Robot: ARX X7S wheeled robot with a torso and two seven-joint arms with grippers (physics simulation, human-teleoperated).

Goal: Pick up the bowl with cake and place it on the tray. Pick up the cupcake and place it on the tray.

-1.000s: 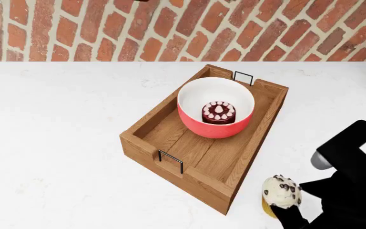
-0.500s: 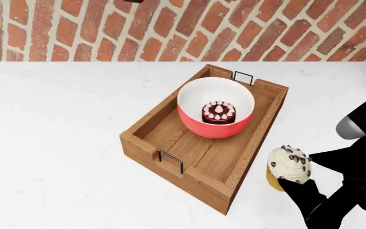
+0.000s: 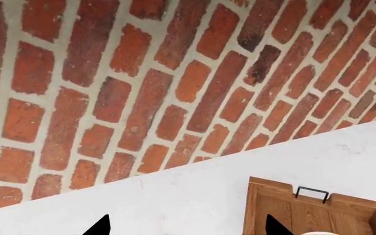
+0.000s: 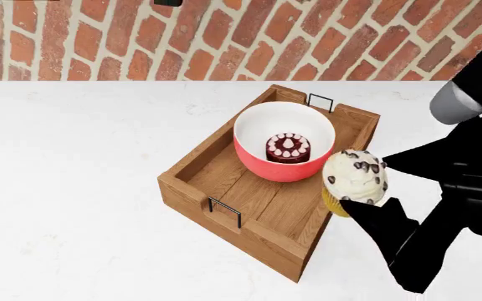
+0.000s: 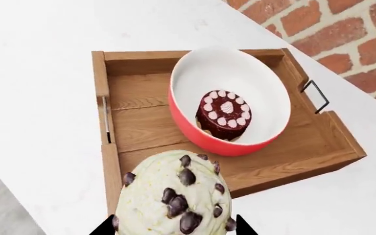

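Since the earlier head views the right arm has lifted and swung inward, carrying the yellow-cased cupcake with white frosting and dark chocolate chips (image 4: 354, 180) from the white counter beside the tray up to a spot over the tray's right-hand long side. The black right gripper (image 4: 351, 204) is clamped on the cupcake's lower part; in the right wrist view its two dark fingertips (image 5: 109, 226) show on either side of the cupcake (image 5: 175, 198), pressed against it, so the jaws are only as far apart as the cupcake is wide.

The rectangular brown wooden plank tray with wire handles (image 4: 216, 172) lies at an angle on the white marbled countertop (image 4: 73, 163), in the same place as before. The round bowl, red outside and white inside (image 4: 283, 141), sits in the tray's far half, and the small dark chocolate-red cake ringed with pale dollops (image 4: 288, 148) rests in its bottom.

The left gripper (image 3: 186, 227) shows only as two black fingertips at the edge of the left wrist view, spread well apart and holding nothing, facing the red brick wall (image 3: 142, 83) with the tray's far end (image 3: 318, 205) below
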